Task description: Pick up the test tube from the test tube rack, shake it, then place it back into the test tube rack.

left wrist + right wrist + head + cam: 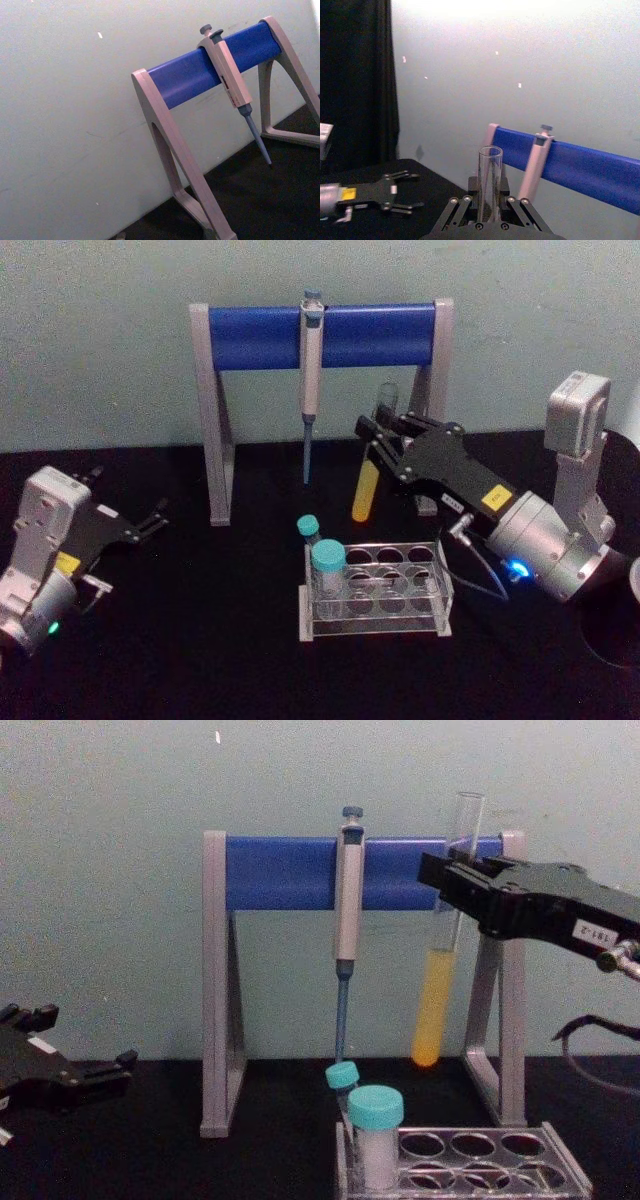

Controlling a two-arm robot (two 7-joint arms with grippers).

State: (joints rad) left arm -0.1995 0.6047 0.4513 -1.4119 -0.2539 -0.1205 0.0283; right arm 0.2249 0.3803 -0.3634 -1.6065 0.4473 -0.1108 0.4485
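Black tabletop (200,640), pale wall behind. The right claw (372,443) is clamped on the tube (366,495), held in the air at one o'clock from the rack (436,612). This looks like the shaking step. Next, the tube must be lined up over an empty hole. The left claw (155,518) sits parked at nine o'clock, fingers apart.

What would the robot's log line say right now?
right pincer: shut on tall clear glass test tube with yellow liquid, raised, out of clear plastic rack | left pincer: open, parked left

Label (590,932) on right hand (452,885) reads "181-2".
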